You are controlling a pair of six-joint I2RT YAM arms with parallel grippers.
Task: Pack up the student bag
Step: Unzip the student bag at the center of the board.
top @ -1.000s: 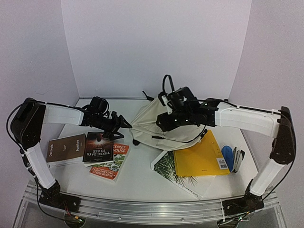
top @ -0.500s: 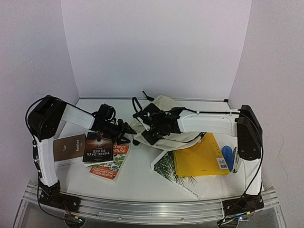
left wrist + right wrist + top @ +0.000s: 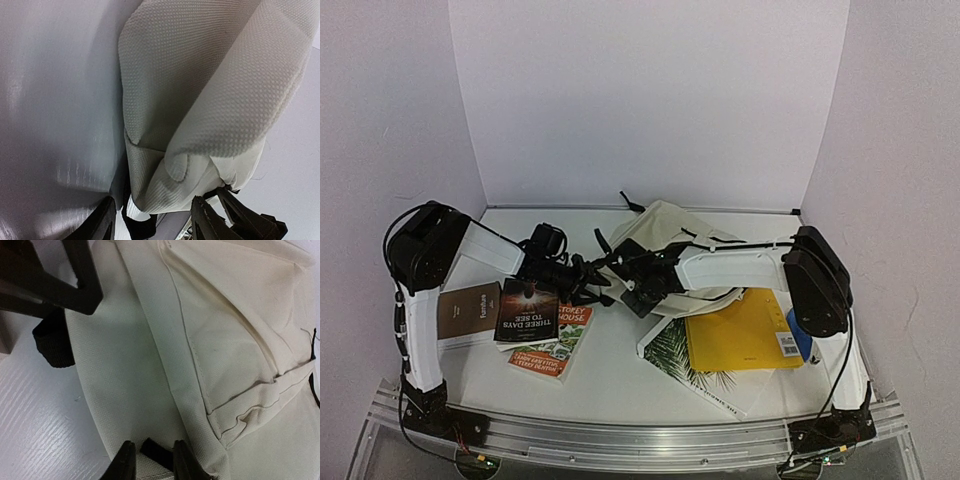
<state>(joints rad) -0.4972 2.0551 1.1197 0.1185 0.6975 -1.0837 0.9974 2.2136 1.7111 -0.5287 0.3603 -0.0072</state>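
The student bag (image 3: 672, 228), cream canvas with black straps, lies crumpled at the middle back of the table. My left gripper (image 3: 593, 281) is at its left edge, jaws open, with a corner of cream fabric (image 3: 200, 100) and a black strap end (image 3: 137, 225) between the fingers (image 3: 102, 225). My right gripper (image 3: 628, 286) lies over the bag's left front, right beside the left gripper. Its jaws (image 3: 152, 456) are nearly closed on a black strap piece at the bag's edge (image 3: 150, 365). The left gripper's black fingers (image 3: 60, 280) show in the right wrist view.
Three books lie front left: a brown one (image 3: 468, 312), a dark one (image 3: 527, 308) and an orange-green one (image 3: 555, 340). A yellow notebook (image 3: 740, 330) lies on a leaf-print book (image 3: 685, 362) front right, with a blue stapler (image 3: 801, 332) beside it.
My right arm has swung left across the bag and down to its left edge. My left gripper has reached right to the same edge. The bag has flattened and shifted.
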